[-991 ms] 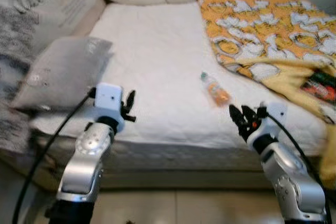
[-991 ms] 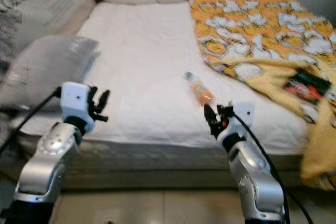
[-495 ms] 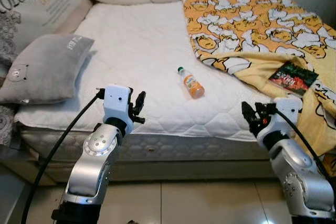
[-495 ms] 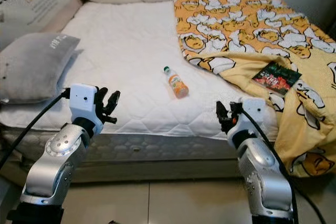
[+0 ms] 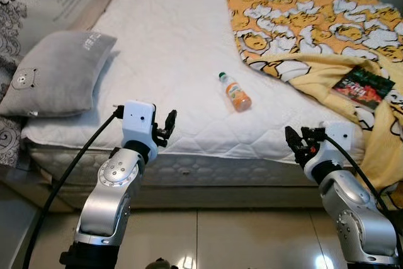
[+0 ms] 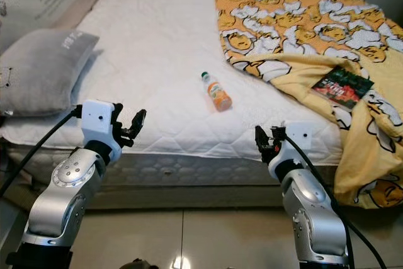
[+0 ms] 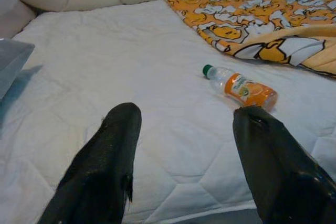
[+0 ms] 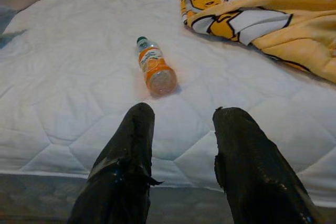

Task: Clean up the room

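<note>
Two grippers hover at the near edge of a bed: the left gripper [image 5: 169, 127] and the right gripper [image 5: 297, 145], each with fingers spread and empty. One orange bottle [image 5: 235, 92] lies on its side on the white mattress [image 5: 170, 55], beyond and between them, nearer the right. One grey pillow [image 5: 56, 74] sits left; one yellow blanket [image 5: 315, 23] and one dark packet [image 5: 363, 85] lie right.
</note>
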You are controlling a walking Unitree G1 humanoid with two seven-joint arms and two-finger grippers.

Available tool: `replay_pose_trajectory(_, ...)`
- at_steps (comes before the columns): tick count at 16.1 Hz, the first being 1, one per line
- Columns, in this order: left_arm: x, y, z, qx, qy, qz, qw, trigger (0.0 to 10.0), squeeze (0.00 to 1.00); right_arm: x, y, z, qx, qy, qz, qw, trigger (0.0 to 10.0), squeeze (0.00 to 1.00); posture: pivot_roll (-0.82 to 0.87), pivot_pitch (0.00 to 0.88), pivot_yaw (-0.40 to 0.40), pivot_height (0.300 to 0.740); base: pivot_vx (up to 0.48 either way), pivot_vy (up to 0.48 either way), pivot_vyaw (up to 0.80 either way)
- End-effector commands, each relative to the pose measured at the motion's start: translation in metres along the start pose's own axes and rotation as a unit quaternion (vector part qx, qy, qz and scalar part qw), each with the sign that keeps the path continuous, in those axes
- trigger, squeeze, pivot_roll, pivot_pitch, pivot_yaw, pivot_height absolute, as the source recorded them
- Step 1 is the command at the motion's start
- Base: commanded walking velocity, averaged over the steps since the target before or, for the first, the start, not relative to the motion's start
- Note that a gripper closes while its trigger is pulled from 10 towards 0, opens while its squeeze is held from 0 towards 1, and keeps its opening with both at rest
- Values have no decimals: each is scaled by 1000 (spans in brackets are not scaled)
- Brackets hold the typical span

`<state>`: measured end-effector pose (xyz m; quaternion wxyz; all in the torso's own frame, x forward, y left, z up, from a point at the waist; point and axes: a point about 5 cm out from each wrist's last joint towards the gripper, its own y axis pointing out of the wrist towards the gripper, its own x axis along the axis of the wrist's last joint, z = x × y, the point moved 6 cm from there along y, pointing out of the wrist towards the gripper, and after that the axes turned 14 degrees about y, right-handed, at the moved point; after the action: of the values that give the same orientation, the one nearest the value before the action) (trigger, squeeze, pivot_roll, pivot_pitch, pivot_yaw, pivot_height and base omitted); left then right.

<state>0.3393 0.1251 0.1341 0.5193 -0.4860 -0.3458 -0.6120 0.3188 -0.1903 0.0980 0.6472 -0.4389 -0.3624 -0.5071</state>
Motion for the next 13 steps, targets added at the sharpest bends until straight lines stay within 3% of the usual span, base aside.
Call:
replay_pose_trajectory(1,0,0,2,3,2,1,1000,10000,820,1,0,1,3,-2,1,1000,10000,0,-41,0,20,740,0,0,0)
replay_pose_trajectory(3,0,0,2,2,0,2,1000,10000,812,-1,0,1,2,3,4,1000,10000,0,-42,0,20,740,0,0,0)
replay_pose_trajectory(5,-1,1,1,0,-1,3,1000,10000,808,-1,1,3,5,0,5,1000,10000,0,-42,0,18,740,0,0,-800)
replay_pose_trajectory(10,-3,0,1,3,-6,4,1000,10000,804,1,2,2,7,-4,6,1000,10000,0,-39,0,9,740,283,0,-84)
replay_pose_trajectory(13,-3,1,2,5,-7,3,1000,10000,800,0,3,3,7,3,9,1000,10000,0,-38,0,9,740,312,0,-723)
